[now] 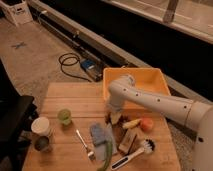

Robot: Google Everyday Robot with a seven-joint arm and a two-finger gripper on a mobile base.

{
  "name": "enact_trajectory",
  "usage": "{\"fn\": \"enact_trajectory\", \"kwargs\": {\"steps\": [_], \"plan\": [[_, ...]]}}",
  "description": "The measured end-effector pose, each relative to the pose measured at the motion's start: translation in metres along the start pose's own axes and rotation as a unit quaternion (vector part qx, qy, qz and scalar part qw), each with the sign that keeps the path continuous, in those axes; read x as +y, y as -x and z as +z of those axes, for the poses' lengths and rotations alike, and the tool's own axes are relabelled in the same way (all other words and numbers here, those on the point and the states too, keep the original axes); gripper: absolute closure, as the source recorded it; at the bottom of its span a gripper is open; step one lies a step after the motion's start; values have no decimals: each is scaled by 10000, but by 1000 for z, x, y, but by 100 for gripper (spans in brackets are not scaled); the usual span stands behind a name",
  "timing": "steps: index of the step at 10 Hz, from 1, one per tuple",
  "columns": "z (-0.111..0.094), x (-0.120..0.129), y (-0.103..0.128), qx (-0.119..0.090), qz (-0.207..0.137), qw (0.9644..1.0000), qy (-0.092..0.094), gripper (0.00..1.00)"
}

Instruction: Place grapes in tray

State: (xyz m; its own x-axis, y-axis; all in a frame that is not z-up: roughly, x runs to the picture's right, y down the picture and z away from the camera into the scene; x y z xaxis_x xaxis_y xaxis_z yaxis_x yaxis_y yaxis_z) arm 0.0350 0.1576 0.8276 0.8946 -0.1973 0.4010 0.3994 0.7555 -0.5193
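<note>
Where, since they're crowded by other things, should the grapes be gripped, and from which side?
Probably across the middle of the grapes, straight down from above: the bunch lies low on the table, with the yellow fruit and cloth close beside it. The gripper is right at them.

One white arm [165,105] stretched in from the side, elbow bent, claw [115,118] pointing down, low mid-view
</note>
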Motion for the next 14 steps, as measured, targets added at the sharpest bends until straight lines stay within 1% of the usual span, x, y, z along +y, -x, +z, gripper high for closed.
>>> {"fn": "enact_trajectory", "kwargs": {"steps": [2,3,4,5,6,7,9,10,11,12,13,14], "plan": [[9,-3,-4,-29,36,9999,-119,35],[12,-2,-7,26,66,9999,-146,35],[16,-2,-13,134,107,9997,-151,35],[20,-3,-18,219,135,9996,-136,35],[22,-3,-21,256,158,9995,-109,38],[25,-2,-24,287,176,9994,-76,44],[28,0,-30,371,225,9991,-28,66],[29,1,-31,424,232,9988,-25,74],[26,2,-32,599,228,9979,-46,86],[18,4,-29,749,226,9969,-88,95],[5,9,-28,799,245,9964,-171,100],[-9,15,-28,802,283,9960,-264,100]]}}
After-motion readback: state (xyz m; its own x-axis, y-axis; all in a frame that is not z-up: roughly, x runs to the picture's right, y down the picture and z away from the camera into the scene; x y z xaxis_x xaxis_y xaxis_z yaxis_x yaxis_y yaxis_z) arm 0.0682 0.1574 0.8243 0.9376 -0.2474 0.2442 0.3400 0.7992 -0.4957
